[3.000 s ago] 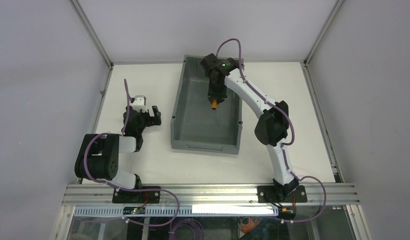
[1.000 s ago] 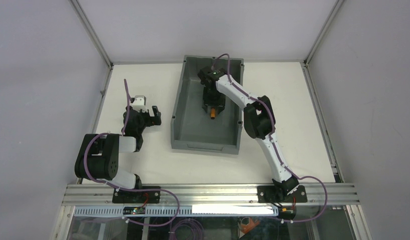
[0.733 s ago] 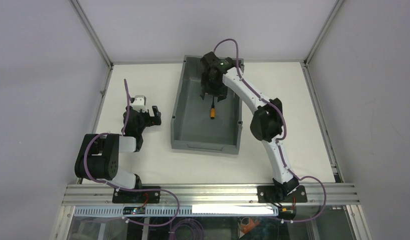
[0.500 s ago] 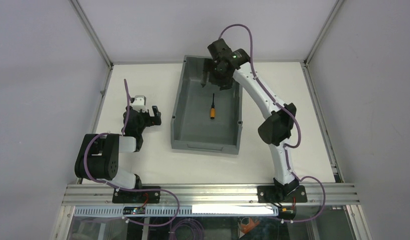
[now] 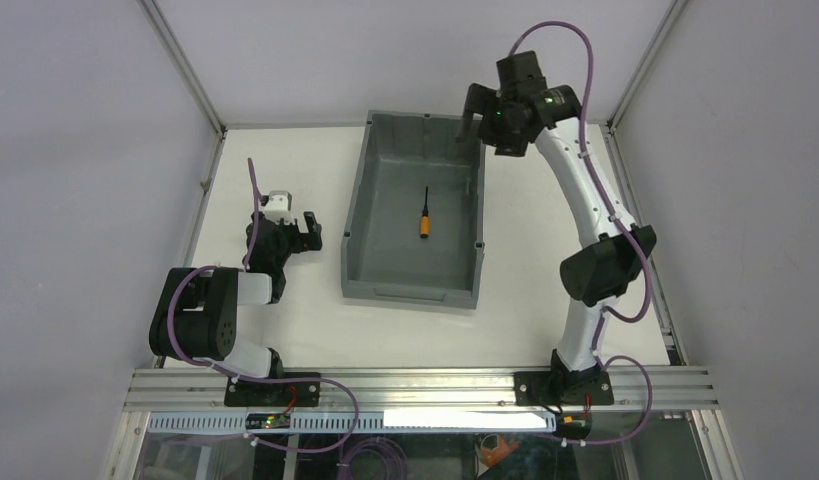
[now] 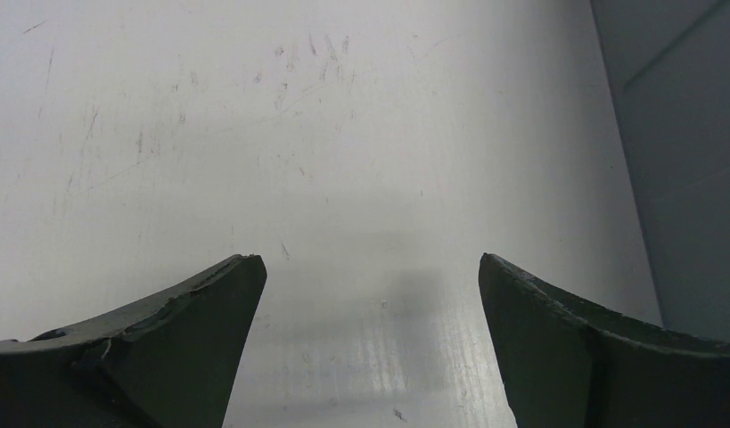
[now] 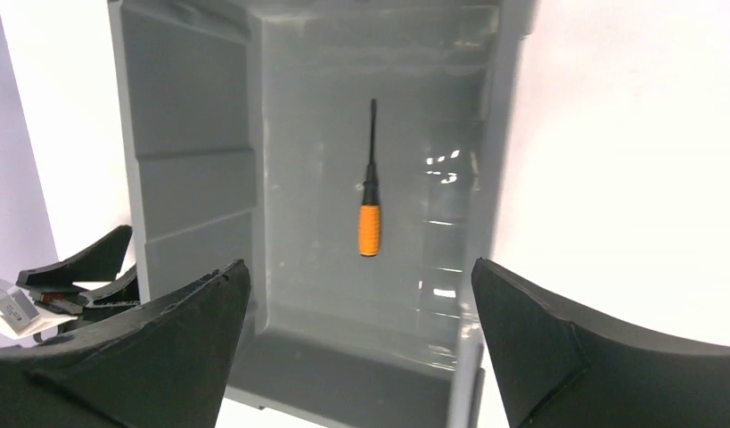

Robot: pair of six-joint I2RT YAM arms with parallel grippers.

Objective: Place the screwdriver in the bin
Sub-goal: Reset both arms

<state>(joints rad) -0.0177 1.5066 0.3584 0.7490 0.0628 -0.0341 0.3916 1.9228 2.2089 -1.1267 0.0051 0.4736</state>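
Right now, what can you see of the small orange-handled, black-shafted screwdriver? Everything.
The small thin screwdriver has an orange handle, a black collar and a slim black shaft. It lies flat and alone on the floor of the large grey plastic bin, roughly mid-floor, along the bin's length, tip toward the far wall, handle toward the arms. Nothing grips it; only the bin floor touches it.

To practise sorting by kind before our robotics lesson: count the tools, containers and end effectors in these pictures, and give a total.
Screwdriver: 1
Bin: 1
End effectors: 2 (left end effector, right end effector)
Total: 4
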